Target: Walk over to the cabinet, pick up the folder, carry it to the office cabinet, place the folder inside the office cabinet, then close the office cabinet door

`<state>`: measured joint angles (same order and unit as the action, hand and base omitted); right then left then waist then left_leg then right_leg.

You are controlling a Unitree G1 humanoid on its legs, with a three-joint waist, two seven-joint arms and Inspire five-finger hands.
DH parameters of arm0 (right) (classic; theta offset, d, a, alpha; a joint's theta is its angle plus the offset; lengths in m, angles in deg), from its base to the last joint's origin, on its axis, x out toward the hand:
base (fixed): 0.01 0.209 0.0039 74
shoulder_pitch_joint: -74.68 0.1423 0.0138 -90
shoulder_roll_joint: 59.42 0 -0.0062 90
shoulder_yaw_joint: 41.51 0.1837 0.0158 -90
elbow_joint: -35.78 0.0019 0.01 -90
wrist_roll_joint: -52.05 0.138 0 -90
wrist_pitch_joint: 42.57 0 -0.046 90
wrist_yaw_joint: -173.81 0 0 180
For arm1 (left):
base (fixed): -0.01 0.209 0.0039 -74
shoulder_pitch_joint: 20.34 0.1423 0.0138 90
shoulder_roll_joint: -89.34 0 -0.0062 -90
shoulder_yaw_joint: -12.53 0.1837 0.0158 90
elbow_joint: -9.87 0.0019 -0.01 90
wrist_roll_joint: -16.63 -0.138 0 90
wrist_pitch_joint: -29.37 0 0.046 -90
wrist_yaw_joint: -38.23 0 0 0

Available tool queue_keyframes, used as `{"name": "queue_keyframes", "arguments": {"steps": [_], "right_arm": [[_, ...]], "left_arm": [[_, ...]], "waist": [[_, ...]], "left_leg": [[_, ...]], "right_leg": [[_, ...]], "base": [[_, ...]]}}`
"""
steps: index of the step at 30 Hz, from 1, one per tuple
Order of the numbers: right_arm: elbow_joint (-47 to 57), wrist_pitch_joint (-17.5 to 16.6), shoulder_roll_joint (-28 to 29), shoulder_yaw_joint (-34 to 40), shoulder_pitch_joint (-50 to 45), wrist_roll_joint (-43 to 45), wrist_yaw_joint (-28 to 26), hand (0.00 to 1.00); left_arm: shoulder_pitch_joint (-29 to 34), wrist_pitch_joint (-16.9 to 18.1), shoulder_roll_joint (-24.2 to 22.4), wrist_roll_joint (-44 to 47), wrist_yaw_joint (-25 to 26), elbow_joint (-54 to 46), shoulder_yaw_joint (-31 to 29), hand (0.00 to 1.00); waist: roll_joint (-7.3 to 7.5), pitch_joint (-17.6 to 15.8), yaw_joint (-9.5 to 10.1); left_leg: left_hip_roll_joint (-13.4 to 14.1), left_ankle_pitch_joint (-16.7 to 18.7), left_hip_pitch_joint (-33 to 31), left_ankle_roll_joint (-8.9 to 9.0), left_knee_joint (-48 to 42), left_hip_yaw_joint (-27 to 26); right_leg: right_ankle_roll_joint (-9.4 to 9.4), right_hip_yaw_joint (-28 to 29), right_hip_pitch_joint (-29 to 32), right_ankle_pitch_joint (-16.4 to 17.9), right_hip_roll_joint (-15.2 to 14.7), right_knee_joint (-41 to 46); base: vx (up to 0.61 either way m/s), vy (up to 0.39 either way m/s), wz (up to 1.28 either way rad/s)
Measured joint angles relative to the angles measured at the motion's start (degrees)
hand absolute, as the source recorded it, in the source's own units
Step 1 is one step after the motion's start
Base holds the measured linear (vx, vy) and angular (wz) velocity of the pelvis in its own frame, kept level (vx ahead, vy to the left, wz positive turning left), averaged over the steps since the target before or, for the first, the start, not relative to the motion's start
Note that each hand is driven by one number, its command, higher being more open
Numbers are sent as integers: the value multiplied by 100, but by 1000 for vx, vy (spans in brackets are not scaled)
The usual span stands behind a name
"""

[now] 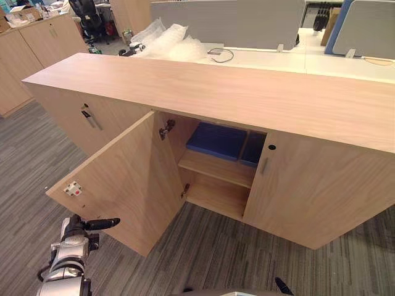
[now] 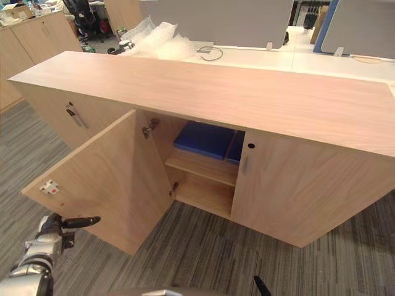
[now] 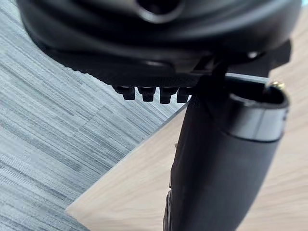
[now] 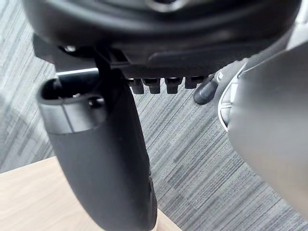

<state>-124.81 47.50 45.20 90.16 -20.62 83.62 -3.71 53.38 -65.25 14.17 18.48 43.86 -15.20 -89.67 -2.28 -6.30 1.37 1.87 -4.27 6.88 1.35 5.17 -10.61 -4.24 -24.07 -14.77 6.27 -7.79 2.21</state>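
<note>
The left hand (image 1: 86,226) is hovering low at the near left. Its dark fingers are reaching out straight toward the free edge of the open door (image 1: 129,179) and are gripping nothing. Whether they are touching the wood I cannot tell. The door is swinging out over the grey carpet (image 1: 234,259), showing its inner face with a small white latch plate (image 1: 73,189) near the outer edge and a metal hinge (image 1: 166,128) at the top inner corner.

Past the door, the office cabinet (image 1: 247,92) is standing open. The blue folder (image 1: 216,140) is lying flat on the upper shelf (image 1: 216,168) inside it. A second blue item (image 1: 252,150) is lying just beside the folder, partly hidden behind the closed door (image 1: 315,191), which is carrying a slim handle (image 1: 264,165) and a dark keyhole (image 1: 271,147).

The right hand (image 1: 282,286) is showing as a dark tip at the bottom edge. In its wrist view the thumb is sticking out straight and the fingers are lying loose in a row over the carpet, holding nothing.

Behind the cabinet, low wooden cupboards (image 1: 37,43) are standing at the far left, with an office chair (image 1: 86,17) beside them. Next, crumpled clear wrap (image 1: 166,40) is sitting on a white desk (image 1: 271,58), a looped cable (image 1: 221,54) is lying just beside the wrap, and grey screens (image 1: 234,21) are rising behind.
</note>
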Motion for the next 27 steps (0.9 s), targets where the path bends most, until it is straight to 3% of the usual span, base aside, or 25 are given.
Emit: {"name": "queue_keyframes", "arguments": {"steps": [5, 7, 10, 12, 13, 16, 18, 20, 21, 22, 27], "right_arm": [[0, 10, 121, -20, -8, -4, -7, 100], [1, -21, 127, -32, -99, -2, 41, 100], [5, -73, 132, -251, -273, -15, 68, 100], [5, -78, 118, -408, -405, -56, 81, 100], [4, -78, 98, -510, -417, -60, 79, 100], [-3, -97, -27, -920, -141, -109, 63, 100], [-6, -133, -84, -1150, 29, -132, 79, 100], [-4, -149, -99, -1306, 121, -141, 89, 100], [-6, -153, -94, -1402, 126, -189, 114, 100], [-13, -158, -88, -1595, 126, -224, 154, 100], [-47, -289, -122, -1853, 138, -222, 205, 100]], "left_arm": [[-163, 3, 196, -270, 23, 53, 143, 100], [-58, -124, 209, -542, 279, -385, 907, 100], [995, -169, 277, -1201, 395, -2115, 1600, 100], [1890, -158, 477, -2160, 388, -3577, 2354, 100], [2045, -136, 541, -2417, 358, -3863, 2631, 100], [2315, 489, 996, -3901, 97, -4631, 3984, 100], [2308, 957, 1198, -4373, 70, -5189, 4571, 100], [2304, 1446, 1158, -4687, 87, -5824, 4805, 100], [2298, 1840, 1150, -4844, 143, -6134, 4863, 100], [2252, 2517, 1160, -5137, 338, -6731, 5114, 100], [2006, 3334, 1156, -5441, 587, -7333, 5691, 100]], "waist": [[145, 88, 3], [177, 105, 52], [180, 98, 173], [180, 100, 294], [180, 100, 307], [171, 96, 284], [165, 98, 184], [157, 101, 49], [169, 109, -4], [179, 134, -120], [151, 169, -369]], "left_leg": [[-102, -16, -126, 7, 22, -107], [-135, -57, -217, -6, 22, -41], [-205, -104, -335, -60, 20, 76], [-317, -181, -339, -189, -10, 187], [-343, -199, -334, -215, -11, 220], [-428, -193, -323, -257, 10, 239], [-457, -173, -322, -291, 21, 203], [-483, -172, -329, -292, 22, 195], [-485, -172, -329, -292, 22, 179], [-485, -171, -328, -294, 23, 158], [-460, -167, -304, -296, 23, 112]], "right_leg": [[-66, 138, 135, 37, -94, -118], [-54, 109, 206, 43, -124, -93], [-77, 7, 267, 31, -183, -64], [-133, -27, 224, -2, -271, 9], [-146, -26, 206, -9, -295, 22], [-252, 5, 191, -56, -370, 24], [-267, 59, 225, -38, -416, 51], [-285, 73, 252, -18, -440, 65], [-277, 77, 252, -15, -441, 47], [-252, 78, 250, -6, -440, 3], [-168, 78, 191, -92, -401, -153]], "base": [[-118, 60, -12], [-81, 61, 13], [-28, 53, 29], [14, 77, 37], [-9, 100, 32], [-90, 107, 3], [-149, 85, -12], [-108, 67, -7], [-58, 47, -15], [-44, 40, -14], [4, -6, -9]]}}
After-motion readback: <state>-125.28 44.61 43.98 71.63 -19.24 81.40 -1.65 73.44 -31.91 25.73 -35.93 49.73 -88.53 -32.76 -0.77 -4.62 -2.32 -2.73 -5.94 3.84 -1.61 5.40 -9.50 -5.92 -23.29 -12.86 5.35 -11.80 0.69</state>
